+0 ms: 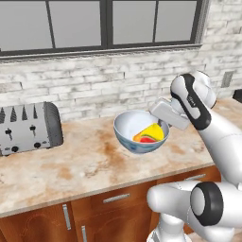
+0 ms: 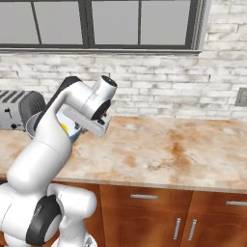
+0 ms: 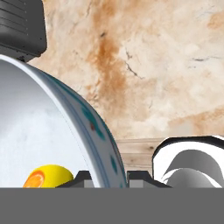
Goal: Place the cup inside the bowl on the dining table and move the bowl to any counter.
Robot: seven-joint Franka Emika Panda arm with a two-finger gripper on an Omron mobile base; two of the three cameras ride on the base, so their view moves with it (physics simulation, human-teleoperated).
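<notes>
- Grey metal slot toaster (image 1: 29, 128) standing at the left on the long beige marbled stone counter (image 1: 80, 165), against the white brick wall (image 1: 94, 87)
- Large round bowl (image 1: 134, 128), white inside and pale blue-grey patterned outside, held tilted just above the counter, right of the toaster; small yellow cup with a red patch (image 1: 151, 133) lying inside
- Two-finger hand (image 3: 105, 178) pinching the bowl's rim, one tip inside, one outside
</notes>
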